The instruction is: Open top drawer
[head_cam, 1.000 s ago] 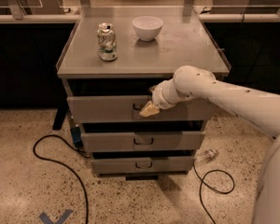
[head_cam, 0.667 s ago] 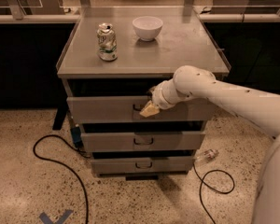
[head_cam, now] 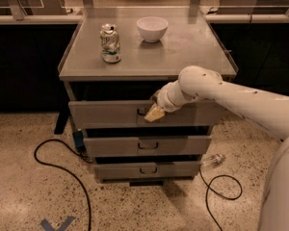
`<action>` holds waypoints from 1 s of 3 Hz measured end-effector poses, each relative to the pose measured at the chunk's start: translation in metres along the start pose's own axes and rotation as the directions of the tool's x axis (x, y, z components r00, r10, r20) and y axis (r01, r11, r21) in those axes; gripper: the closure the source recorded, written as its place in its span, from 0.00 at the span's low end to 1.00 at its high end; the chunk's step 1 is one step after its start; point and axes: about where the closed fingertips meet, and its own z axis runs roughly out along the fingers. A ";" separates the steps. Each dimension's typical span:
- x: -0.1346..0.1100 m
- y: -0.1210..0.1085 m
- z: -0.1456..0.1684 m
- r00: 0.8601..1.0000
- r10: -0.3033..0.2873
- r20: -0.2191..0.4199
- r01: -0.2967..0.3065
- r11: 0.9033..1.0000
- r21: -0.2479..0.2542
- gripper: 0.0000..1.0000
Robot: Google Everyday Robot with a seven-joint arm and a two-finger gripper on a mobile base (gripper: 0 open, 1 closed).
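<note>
Seen through the one camera view, with almost nothing altered over the last second. Finds the gripper [head_cam: 154, 113] at the front panel of the top drawer [head_cam: 101, 114], just right of the small dark handle [head_cam: 141, 112] and touching it or very nearly so, with the white arm [head_cam: 231, 97] reaching in from the right. Cannot tell whether clamped on the handle or only lying against it. Places the top drawer straight under the cabinet top [head_cam: 192, 52], above the middle drawer [head_cam: 115, 146] and the bottom drawer [head_cam: 115, 170], with a dark gap along its upper edge; may stand a touch proud of the frame, but hard to say. Means, as a judgement, no real headway on the pull: either pausing to secure the handle or about to start drawing back toward the robot, with nearly all of the opening left to do. Set against the earlier frames, shows gripper, arm and drawer front in the same places, left edge of the panel unmoved, gap above it no wider. Leaves the can [head_cam: 110, 43] and the white bowl [head_cam: 152, 28] standing as before on the cabinet top, well apart from the gripper, and the cables [head_cam: 62, 170] and small bottle [head_cam: 213, 160] on the floor undisturbed. Calls for a firm hold before any pull, to avoid slipping off so small a loop.
</note>
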 end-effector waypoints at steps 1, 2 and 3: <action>0.002 0.000 0.000 1.000 -0.002 -0.016 0.002 1.000 -0.003 1.00; 0.010 0.012 -0.006 0.997 -0.024 -0.073 0.024 1.000 0.000 1.00; 0.008 0.012 -0.009 0.997 -0.024 -0.073 0.024 1.000 0.000 1.00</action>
